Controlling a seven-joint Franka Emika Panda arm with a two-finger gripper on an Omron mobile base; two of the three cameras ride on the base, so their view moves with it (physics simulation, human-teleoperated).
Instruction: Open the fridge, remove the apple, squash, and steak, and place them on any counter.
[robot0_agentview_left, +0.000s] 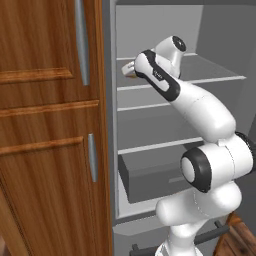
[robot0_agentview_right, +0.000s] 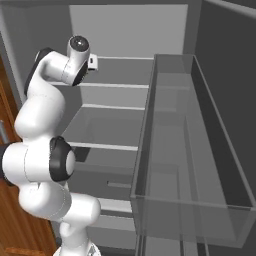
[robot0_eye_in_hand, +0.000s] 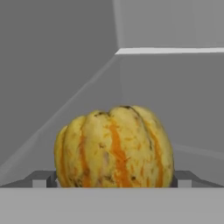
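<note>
**Jaws around the squash on an upper fridge shelf**

Left base view: The fridge (robot0_agentview_left: 150, 150) stands open, its grey shelves bare to the eye and a closed inner drawer box low down. The white arm rises from the lower right and reaches up and left into the upper part of the compartment. Its hand sits over an upper shelf near the left wall, where a small pale orange patch, likely the squash (robot0_agentview_left: 129, 70), peeks out just left of the wrist. A brown wooden cabinet (robot0_agentview_left: 50, 125) with silver handles stands just left of the fridge.

Right base view: The arm climbs from the lower left and bends into the fridge at the height of the upper shelves. The open fridge door with its clear bin (robot0_agentview_right: 190, 150) fills the right side. The hand is turned away, so the jaws cannot be made out here.

Hand view: The squash, lumpy yellow with orange stripes, sits upright on the grey shelf close to the camera, near the corner where the side and back walls meet. The gripper (robot0_eye_in_hand: 114, 179) has its jaws around the squash, one dark fingertip (robot0_eye_in_hand: 42, 178) showing at each flank. Whether the tips touch its skin cannot be told.
</note>
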